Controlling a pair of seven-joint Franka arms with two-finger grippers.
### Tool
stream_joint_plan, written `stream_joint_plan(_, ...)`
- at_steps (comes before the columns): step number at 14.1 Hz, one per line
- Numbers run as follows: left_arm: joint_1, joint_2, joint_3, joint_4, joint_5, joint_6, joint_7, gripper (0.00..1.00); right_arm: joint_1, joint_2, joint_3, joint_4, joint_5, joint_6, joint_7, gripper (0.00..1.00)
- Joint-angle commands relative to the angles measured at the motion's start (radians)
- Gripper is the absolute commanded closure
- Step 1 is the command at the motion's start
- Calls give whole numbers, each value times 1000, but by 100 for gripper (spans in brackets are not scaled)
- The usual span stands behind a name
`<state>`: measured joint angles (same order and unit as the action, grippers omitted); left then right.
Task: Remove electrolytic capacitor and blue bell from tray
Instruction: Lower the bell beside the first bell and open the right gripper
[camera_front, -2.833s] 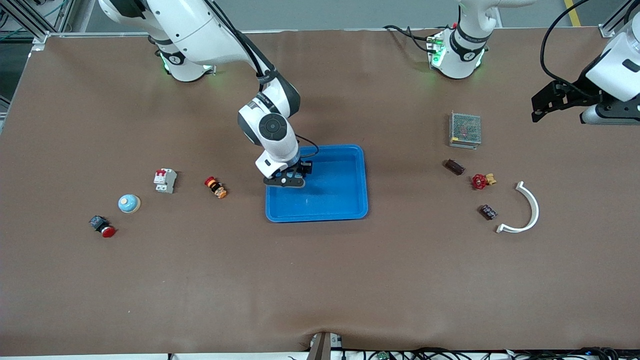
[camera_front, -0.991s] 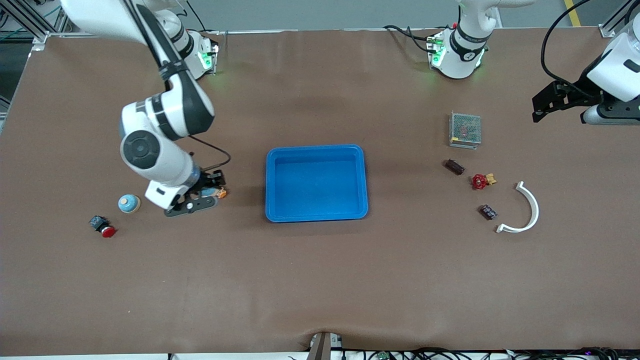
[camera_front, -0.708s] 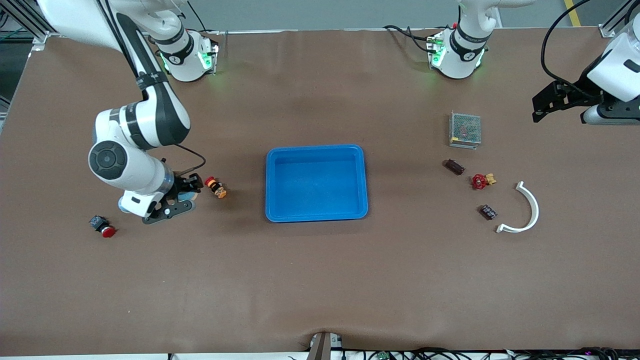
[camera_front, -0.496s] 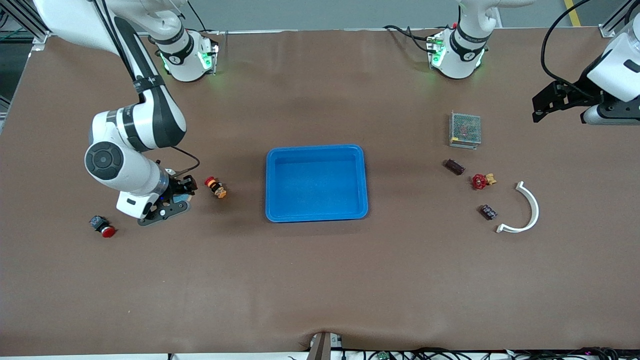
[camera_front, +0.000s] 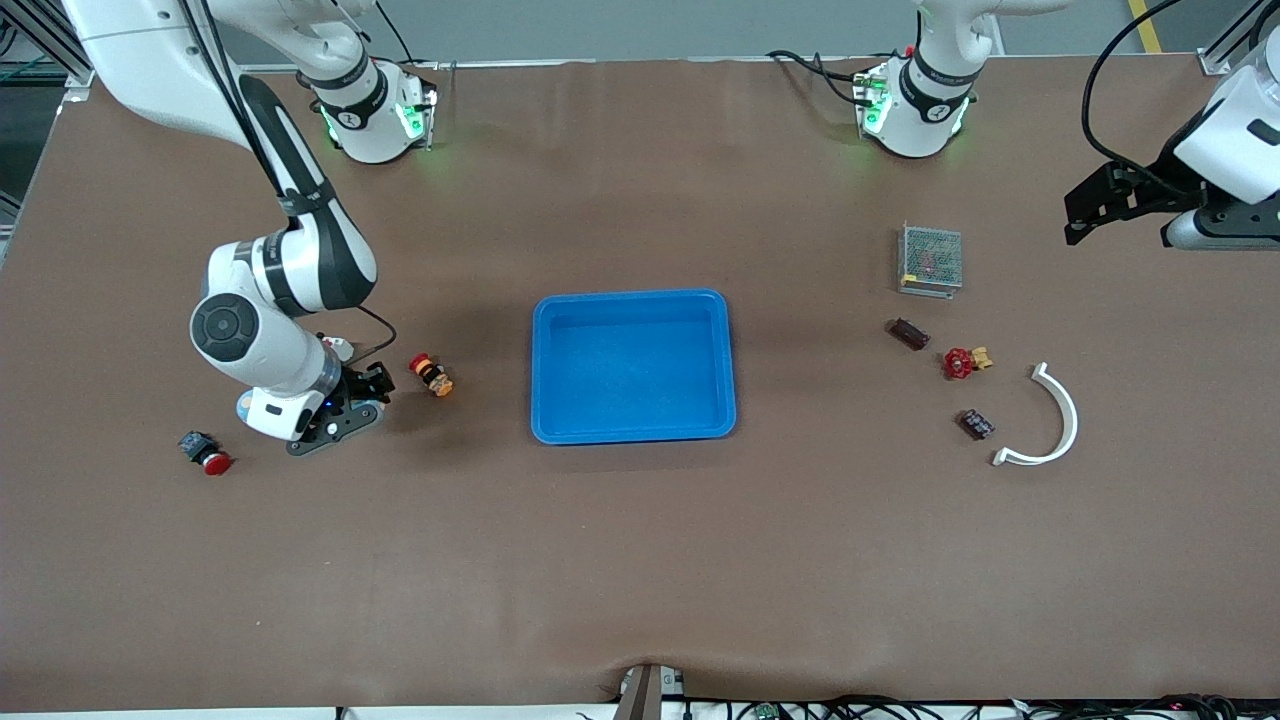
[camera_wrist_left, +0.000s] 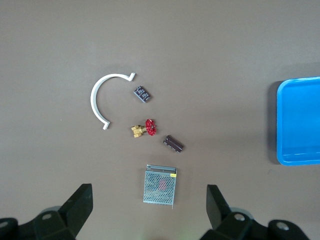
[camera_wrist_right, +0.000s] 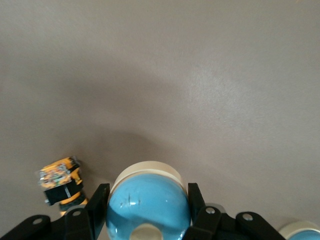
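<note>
The blue bell (camera_wrist_right: 148, 205) on its cream base sits between my right gripper's (camera_wrist_right: 145, 212) black fingers (camera_wrist_right: 98, 202), which press on both of its sides. In the front view my right gripper (camera_front: 285, 412) is low over the table and covers the bell, of which only an edge (camera_front: 243, 404) shows. The dark capacitor (camera_front: 909, 333) (camera_wrist_left: 173, 143) lies toward the left arm's end of the table. My left gripper (camera_front: 1075, 225) (camera_wrist_left: 149, 210) waits high above that end, open and empty.
The blue tray (camera_front: 633, 432) stands mid-table. An orange and red button (camera_front: 432, 375) (camera_wrist_right: 60, 182) and a white breaker (camera_front: 340, 347) lie beside my right gripper; a red button (camera_front: 206, 452) lies nearer the camera. A mesh box (camera_front: 930, 258), red valve (camera_front: 960, 361), second dark part (camera_front: 976, 423) and white arc (camera_front: 1060, 420) surround the capacitor.
My right arm swung from the tray toward its own end of the table and is now a little higher than before. The left arm has not moved.
</note>
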<state>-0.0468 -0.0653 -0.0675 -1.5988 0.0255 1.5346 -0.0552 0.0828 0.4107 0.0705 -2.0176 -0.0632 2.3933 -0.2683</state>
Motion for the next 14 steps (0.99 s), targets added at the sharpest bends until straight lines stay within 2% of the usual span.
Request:
stream_joint_plan(1,5,-10,-8,-4,21,1,-11,0,-21,36,18,-27,-21,78,-9,50)
stream_joint_plan(3,5,-10,-6,-4,21,1,-12,0,-24,62,18,-39,-21,128,-9,50)
stream_joint_plan(14,5,4,-2,5,21,1,-11,0,-63,102,18,-38,-21,171,-77,50)
